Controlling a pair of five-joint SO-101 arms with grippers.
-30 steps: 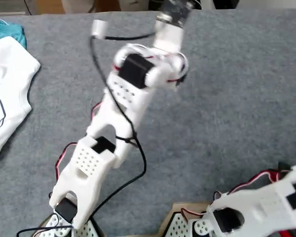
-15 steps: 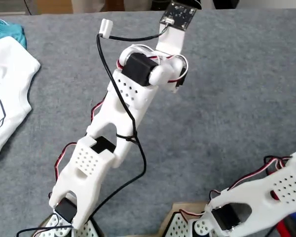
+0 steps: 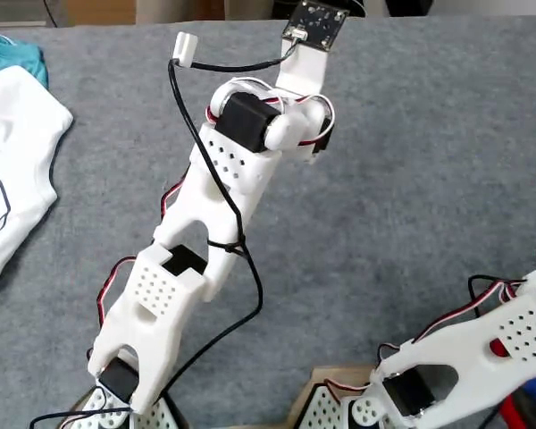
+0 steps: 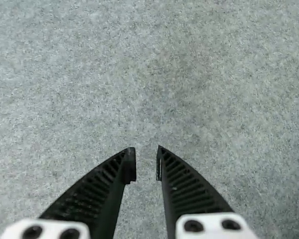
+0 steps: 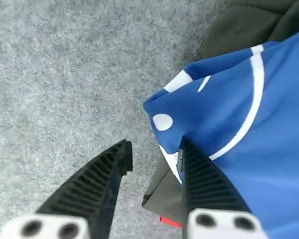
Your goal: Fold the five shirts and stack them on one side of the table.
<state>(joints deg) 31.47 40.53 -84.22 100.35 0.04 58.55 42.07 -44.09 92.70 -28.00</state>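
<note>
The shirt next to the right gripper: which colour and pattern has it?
The shirt is blue with white lines and a white dot, seen best in the right wrist view.

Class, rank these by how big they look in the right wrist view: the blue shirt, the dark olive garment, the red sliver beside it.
1. blue shirt, largest.
2. dark olive garment, though the blue shirt covers part of it.
3. red sliver, by far the smallest.

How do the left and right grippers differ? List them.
The left gripper has its jaws barely parted; the right gripper has them wider. The left gripper hangs over bare grey table; the right gripper sits at the edge of a blue shirt. Both have black ribbed fingers and hold nothing.
</note>
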